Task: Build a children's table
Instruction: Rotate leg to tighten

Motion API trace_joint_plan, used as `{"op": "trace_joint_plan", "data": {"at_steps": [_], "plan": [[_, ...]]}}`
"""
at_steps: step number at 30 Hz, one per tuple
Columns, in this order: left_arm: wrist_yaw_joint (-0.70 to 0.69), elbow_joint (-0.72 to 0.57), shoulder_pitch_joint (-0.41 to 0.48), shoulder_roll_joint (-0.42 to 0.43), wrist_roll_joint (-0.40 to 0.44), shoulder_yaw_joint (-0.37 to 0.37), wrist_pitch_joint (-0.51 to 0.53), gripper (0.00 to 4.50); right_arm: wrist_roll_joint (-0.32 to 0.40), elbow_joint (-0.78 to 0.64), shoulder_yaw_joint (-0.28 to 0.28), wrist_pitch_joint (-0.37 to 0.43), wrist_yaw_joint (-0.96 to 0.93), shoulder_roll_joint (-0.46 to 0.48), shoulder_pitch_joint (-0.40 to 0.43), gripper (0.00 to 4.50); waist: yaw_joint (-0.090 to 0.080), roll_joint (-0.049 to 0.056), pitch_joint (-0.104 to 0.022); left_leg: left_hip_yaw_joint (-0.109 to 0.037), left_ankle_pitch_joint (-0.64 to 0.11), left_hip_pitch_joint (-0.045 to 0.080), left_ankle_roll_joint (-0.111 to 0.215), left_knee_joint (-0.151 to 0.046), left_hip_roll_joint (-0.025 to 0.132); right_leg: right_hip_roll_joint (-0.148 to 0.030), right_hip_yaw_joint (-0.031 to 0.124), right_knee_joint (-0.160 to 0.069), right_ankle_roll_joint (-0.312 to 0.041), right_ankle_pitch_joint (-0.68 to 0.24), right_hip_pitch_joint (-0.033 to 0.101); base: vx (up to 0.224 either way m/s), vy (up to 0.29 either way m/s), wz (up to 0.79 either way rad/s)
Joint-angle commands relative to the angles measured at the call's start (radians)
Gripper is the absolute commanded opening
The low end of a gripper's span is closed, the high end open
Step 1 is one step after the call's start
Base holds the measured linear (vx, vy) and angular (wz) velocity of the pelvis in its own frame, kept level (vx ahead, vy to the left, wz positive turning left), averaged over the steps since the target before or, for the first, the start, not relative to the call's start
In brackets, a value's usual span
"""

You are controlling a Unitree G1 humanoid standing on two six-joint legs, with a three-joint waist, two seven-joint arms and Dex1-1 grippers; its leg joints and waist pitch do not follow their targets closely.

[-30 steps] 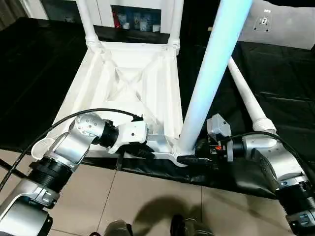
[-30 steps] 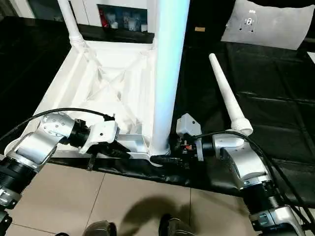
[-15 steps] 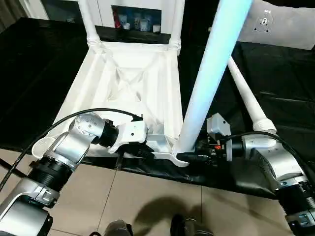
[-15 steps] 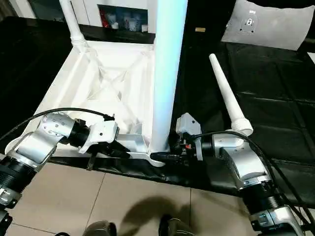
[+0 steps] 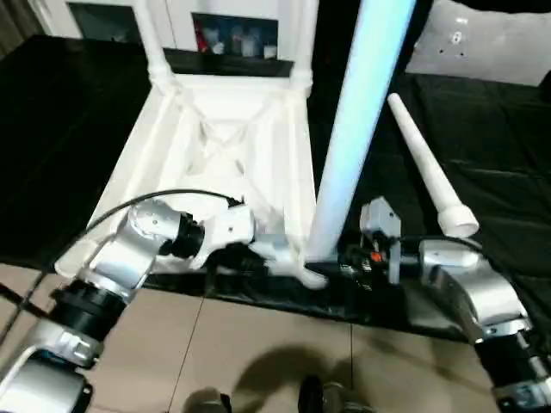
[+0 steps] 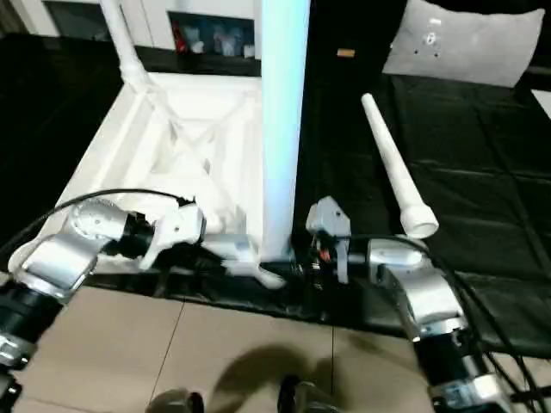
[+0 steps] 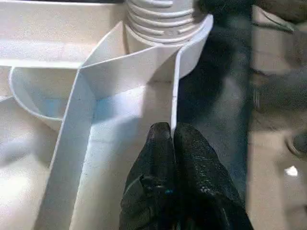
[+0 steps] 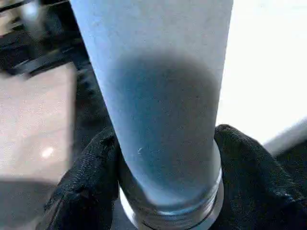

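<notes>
The children's table top (image 5: 138, 163) lies upside down on the black surface, its X ribs facing up. Two legs (image 5: 153, 43) (image 5: 303, 39) stand in the far corner sockets. A third leg (image 5: 349, 146) stands upright in the near right corner socket. My right gripper (image 5: 334, 260) is shut on this leg (image 8: 158, 86) just above its threaded base, one finger on each side (image 8: 168, 141). My left gripper (image 5: 258, 251) is shut on the thin rim wall of the top (image 7: 172, 134), near that same corner. A fourth leg (image 5: 426, 172) lies loose to the right.
The black padded surface (image 5: 499, 146) ends just below my grippers, with tiled floor (image 5: 258, 344) beyond the edge. A grey sheet (image 5: 482, 43) lies at the far right. Shelves with small items (image 5: 232, 34) stand behind the table.
The whole picture has shifted and blurred as the camera moved. My right gripper's fingers have drawn in around the base of the near leg. The left gripper keeps its pinch on the rim.
</notes>
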Motion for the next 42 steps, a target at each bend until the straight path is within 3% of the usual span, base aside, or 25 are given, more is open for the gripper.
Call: {"op": "trace_joint_plan", "data": {"at_steps": [1, 2, 3, 4, 5, 7, 9, 10, 11, 12, 13, 16, 17, 18, 21, 22, 24, 26, 28, 31, 32, 34, 37, 42], "plan": [[0.145, -0.086, -0.006, -0.101, -0.013, 0.028, 0.083, 0.00, -0.009, 0.007, 0.012, 0.047, -0.154, 0.098, 0.002, 2.66, -0.010, 0.003, -0.082, -0.003, -0.138, -0.004, 0.075, -0.063, 0.021, -0.079, 0.039, -0.095, -0.017, -0.553, 0.075, 0.000, 0.000, 0.00], [0.237, -0.118, 0.002, -0.164, -0.004, 0.042, 0.142, 0.00, -0.015, 0.021, -0.016, 0.077, -0.280, 0.175, 0.001, 2.66, -0.022, 0.004, -0.083, -0.005, -0.147, -0.006, 0.066, -0.061, 0.022, -0.081, 0.034, -0.098, -0.009, -0.563, 0.077, 0.000, 0.000, 0.00], [0.252, -0.122, 0.002, -0.174, -0.001, 0.043, 0.150, 0.00, -0.014, 0.024, -0.022, 0.081, -0.300, 0.189, 0.000, 2.66, -0.022, 0.004, -0.083, -0.005, -0.147, -0.006, 0.066, -0.061, 0.022, -0.081, 0.034, -0.098, -0.009, -0.563, 0.077, 0.000, 0.000, 0.00], [0.311, -0.133, 0.001, -0.219, 0.013, 0.048, 0.181, 0.00, -0.012, 0.039, -0.045, 0.092, -0.377, 0.241, -0.006, 2.66, -0.038, 0.000, -0.082, -0.003, -0.169, -0.005, 0.071, -0.055, 0.010, -0.080, 0.023, -0.113, 0.024, -0.602, 0.076, 0.000, 0.000, 0.00], [0.316, -0.134, 0.001, -0.223, 0.014, 0.049, 0.183, 0.00, -0.012, 0.040, -0.046, 0.092, -0.382, 0.245, -0.006, 2.66, -0.042, 0.002, -0.082, -0.004, -0.170, -0.005, 0.076, -0.056, 0.011, -0.081, 0.021, -0.115, 0.029, -0.605, 0.077, 0.000, 0.000, 0.00], [0.446, -0.124, -0.015, -0.321, 0.049, 0.057, 0.220, 0.00, -0.033, 0.093, -0.083, 0.083, -0.547, 0.344, -0.037, 2.66, -0.055, 0.010, -0.080, -0.007, -0.179, -0.001, 0.091, -0.058, 0.018, -0.079, 0.014, -0.124, 0.033, -0.589, 0.072, 0.000, 0.000, 0.00], [0.489, -0.114, -0.023, -0.349, 0.060, 0.057, 0.222, 0.00, -0.045, 0.109, -0.090, 0.083, -0.598, 0.371, -0.051, 2.66, -0.067, 0.016, -0.083, -0.015, -0.200, -0.008, 0.099, -0.059, 0.030, -0.080, 0.001, -0.119, 0.034, -0.534, 0.085, 0.000, 0.000, 0.00], [0.518, -0.108, -0.028, -0.365, 0.071, 0.055, 0.222, 0.00, -0.052, 0.116, -0.095, 0.084, -0.629, 0.390, -0.061, 2.66, -0.070, 0.018, -0.081, -0.012, -0.219, -0.001, 0.099, -0.060, 0.029, -0.081, 0.001, -0.121, 0.036, -0.532, 0.079, 0.000, 0.000, 0.00], [0.532, -0.100, -0.038, -0.368, 0.088, 0.045, 0.210, 0.00, -0.067, 0.119, -0.088, 0.051, -0.634, 0.404, -0.073, 3.01, -0.073, 0.016, -0.083, -0.010, -0.218, 0.000, 0.098, -0.059, 0.024, -0.082, 0.004, -0.118, 0.029, -0.518, 0.078, 0.000, 0.000, 0.00], [0.534, -0.100, -0.039, -0.368, 0.093, 0.042, 0.209, 0.00, -0.072, 0.119, -0.086, 0.042, -0.634, 0.407, -0.075, 3.01, -0.073, 0.016, -0.083, -0.010, -0.218, 0.000, 0.098, -0.059, 0.024, -0.082, 0.004, -0.118, 0.029, -0.518, 0.078, 0.000, 0.000, 0.00], [0.519, -0.103, -0.041, -0.346, 0.098, 0.040, 0.202, 0.00, -0.085, 0.110, -0.084, 0.023, -0.624, 0.399, -0.071, 3.36, -0.075, 0.015, -0.082, -0.011, -0.205, -0.004, 0.105, -0.061, 0.024, -0.083, 0.009, -0.112, 0.019, -0.494, 0.080, 0.000, 0.000, 0.00], [0.509, -0.106, -0.038, -0.331, 0.100, 0.038, 0.199, 0.00, -0.084, 0.107, -0.090, 0.024, -0.624, 0.394, -0.066, 3.46, -0.076, 0.014, -0.086, -0.012, -0.167, -0.012, 0.119, -0.063, 0.026, -0.084, 0.017, -0.098, -0.005, -0.440, 0.085, 0.000, 0.000, 0.00], [0.466, -0.103, -0.027, -0.291, 0.107, 0.024, 0.170, 0.00, -0.075, 0.102, -0.107, 0.022, -0.609, 0.375, -0.052, 3.74, -0.073, 0.010, -0.090, -0.012, -0.136, -0.012, 0.129, -0.064, 0.027, -0.088, 0.025, -0.091, -0.023, -0.409, 0.086, 0.000, 0.000, 0.00], [0.445, -0.102, -0.021, -0.273, 0.109, 0.018, 0.154, 0.00, -0.071, 0.099, -0.114, 0.018, -0.598, 0.365, -0.046, 3.74, -0.074, 0.009, -0.089, -0.011, -0.129, -0.016, 0.133, -0.064, 0.027, -0.088, 0.026, -0.087, -0.029, -0.398, 0.087, 0.000, 0.000, 0.00], [0.425, -0.099, -0.011, -0.248, 0.105, 0.019, 0.149, 0.00, -0.058, 0.086, -0.125, 0.008, -0.578, 0.344, -0.033, 3.86, -0.072, 0.012, -0.088, -0.008, -0.111, -0.012, 0.138, -0.062, 0.028, -0.087, 0.034, -0.079, -0.050, -0.385, 0.083, 0.000, 0.000, 0.00], [0.392, -0.079, -0.004, -0.212, 0.100, 0.025, 0.113, 0.00, -0.029, 0.053, -0.135, 0.005, -0.512, 0.303, -0.016, 4.01, -0.067, 0.018, -0.087, -0.009, -0.103, -0.010, 0.140, -0.062, 0.029, -0.087, 0.035, -0.078, -0.054, -0.377, 0.082, 0.000, 0.000, 0.00], [0.371, -0.069, 0.000, -0.192, 0.098, 0.027, 0.092, 0.00, -0.015, 0.033, -0.138, 0.004, -0.472, 0.278, -0.007, 4.21, -0.060, 0.015, -0.092, -0.010, -0.081, -0.013, 0.153, -0.062, 0.032, -0.086, 0.037, -0.072, -0.058, -0.345, 0.087, 0.000, 0.000, 0.00], [0.296, -0.061, 0.007, -0.146, 0.086, 0.018, 0.039, 0.00, 0.001, 0.001, -0.136, -0.006, -0.371, 0.211, 0.009, 4.42, -0.052, 0.019, -0.092, -0.009, -0.062, -0.014, 0.163, -0.062, 0.033, -0.085, 0.039, -0.068, -0.068, -0.315, 0.086, 0.000, 0.000, 0.00], [0.270, -0.057, 0.008, -0.131, 0.081, 0.011, 0.011, 0.00, 0.007, -0.008, -0.134, -0.007, -0.336, 0.189, 0.014, 4.42, -0.046, 0.017, -0.094, -0.009, -0.042, -0.016, 0.173, -0.061, 0.034, -0.084, 0.042, -0.061, -0.081, -0.286, 0.087, 0.000, 0.000, 0.00], [0.151, -0.054, 0.015, -0.068, 0.056, -0.018, -0.063, 0.00, 0.018, -0.025, -0.108, -0.016, -0.179, 0.083, 0.022, 4.42, -0.036, 0.021, -0.087, -0.005, -0.074, -0.009, 0.163, -0.063, 0.036, -0.084, 0.043, -0.068, -0.080, -0.337, 0.079, 0.000, 0.000, 0.00], [0.151, -0.054, 0.015, -0.068, 0.056, -0.018, -0.063, 0.00, 0.018, -0.025, -0.108, -0.016, -0.179, 0.083, 0.022, 4.42, -0.032, 0.020, -0.088, -0.005, -0.080, -0.007, 0.161, -0.063, 0.035, -0.083, 0.042, -0.069, -0.077, -0.347, 0.080, 0.000, 0.000, 0.00], [0.066, -0.044, 0.016, -0.022, 0.051, -0.046, -0.122, 0.00, 0.012, -0.032, -0.065, -0.025, -0.044, -0.009, 0.021, 4.42, -0.020, 0.018, -0.086, -0.004, -0.093, -0.001, 0.158, -0.065, 0.037, -0.083, 0.046, -0.068, -0.077, -0.351, 0.077, 0.000, 0.000, 0.00], [0.016, -0.041, 0.014, -0.003, 0.040, -0.056, -0.142, 0.00, -0.001, -0.026, -0.037, -0.036, 0.010, -0.054, 0.009, 4.42, -0.007, 0.015, -0.086, 0.000, -0.104, 0.002, 0.145, -0.067, 0.039, -0.085, 0.048, -0.071, -0.080, -0.372, 0.075, 0.000, 0.000, 0.00], [-0.055, -0.027, 0.003, 0.025, 0.031, -0.068, -0.176, 0.00, -0.010, -0.005, -0.001, -0.062, 0.095, -0.094, -0.017, 4.42, 0.000, 0.012, -0.088, -0.001, -0.084, -0.001, 0.144, -0.067, 0.043, -0.086, 0.050, -0.063, -0.094, -0.345, 0.076, 0.000, 0.000, 0.00]]}}
